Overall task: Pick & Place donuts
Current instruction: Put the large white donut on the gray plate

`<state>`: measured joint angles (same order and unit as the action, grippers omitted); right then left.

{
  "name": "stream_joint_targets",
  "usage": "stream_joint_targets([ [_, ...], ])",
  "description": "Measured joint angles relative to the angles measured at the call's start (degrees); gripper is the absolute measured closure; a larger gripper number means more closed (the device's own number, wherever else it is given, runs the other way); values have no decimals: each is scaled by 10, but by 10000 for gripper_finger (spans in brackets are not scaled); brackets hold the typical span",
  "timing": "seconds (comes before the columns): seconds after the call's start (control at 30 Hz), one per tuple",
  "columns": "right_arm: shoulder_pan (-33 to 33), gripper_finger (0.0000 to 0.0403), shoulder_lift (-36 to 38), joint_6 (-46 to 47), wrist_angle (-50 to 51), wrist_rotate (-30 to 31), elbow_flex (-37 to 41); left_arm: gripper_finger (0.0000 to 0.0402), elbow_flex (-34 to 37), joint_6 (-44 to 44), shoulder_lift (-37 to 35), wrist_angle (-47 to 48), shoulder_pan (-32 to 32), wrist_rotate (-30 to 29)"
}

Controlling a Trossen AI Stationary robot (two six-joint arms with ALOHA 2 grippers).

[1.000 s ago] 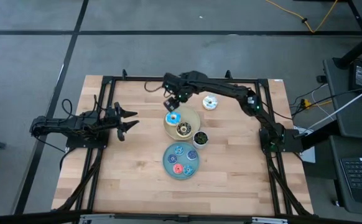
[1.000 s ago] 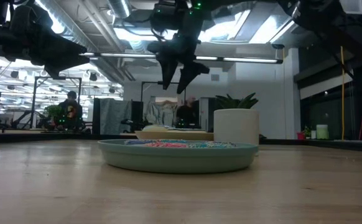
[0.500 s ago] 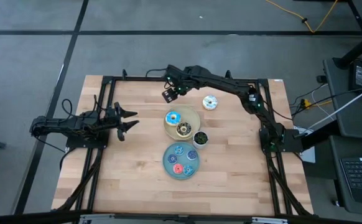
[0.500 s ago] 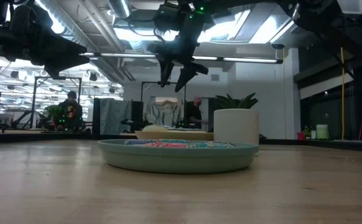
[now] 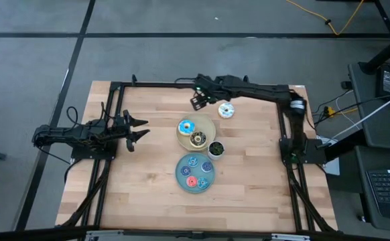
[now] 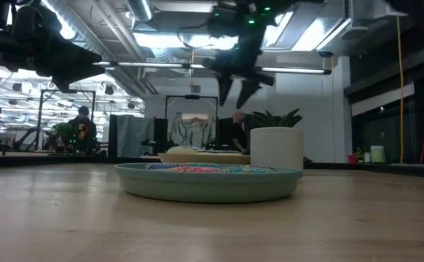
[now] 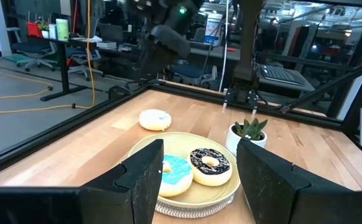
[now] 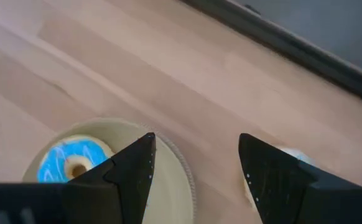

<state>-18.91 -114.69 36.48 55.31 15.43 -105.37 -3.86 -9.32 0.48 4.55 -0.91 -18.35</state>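
Evidently we hold the right claw [image 5: 200, 100] spread and empty above the wooden tabletop [image 5: 141, 174], between the cream plate [image 5: 206, 126] carrying the light-blue-iced donut [image 5: 185, 127] and dark brown donut [image 5: 197, 138] and the lone white-iced donut [image 5: 226, 110], presumably next; the left claw [image 5: 136, 128] waits apart, spread.

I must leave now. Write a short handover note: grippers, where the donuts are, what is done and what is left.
Right gripper: open, empty, in the air near the white donut.
Left gripper: open, empty, waiting at the table's left.
Blue donut and brown donut: on the cream plate.
White donut: alone on the table, beside that plate.
Tiny donuts: on the blue plate.
Left: probably the white donut.
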Motion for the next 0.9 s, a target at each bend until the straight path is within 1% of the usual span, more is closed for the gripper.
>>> stream_joint_targets([
  [0.07,-3,171,38,14,-27,0,57,205,0,0,0,0,0,0],
  [0.2,-14,171,103,40,-64,2,148,205,0,0,0,0,0,0],
  [0.4,-29,171,158,67,-88,24,236,205,0,0,0,0,0,0],
  [0.7,-50,171,167,67,-116,30,300,205,0,0,0,0,0,0],
  [0.9,-60,171,167,85,-131,30,340,205,0,0,0,0,0,0],
])
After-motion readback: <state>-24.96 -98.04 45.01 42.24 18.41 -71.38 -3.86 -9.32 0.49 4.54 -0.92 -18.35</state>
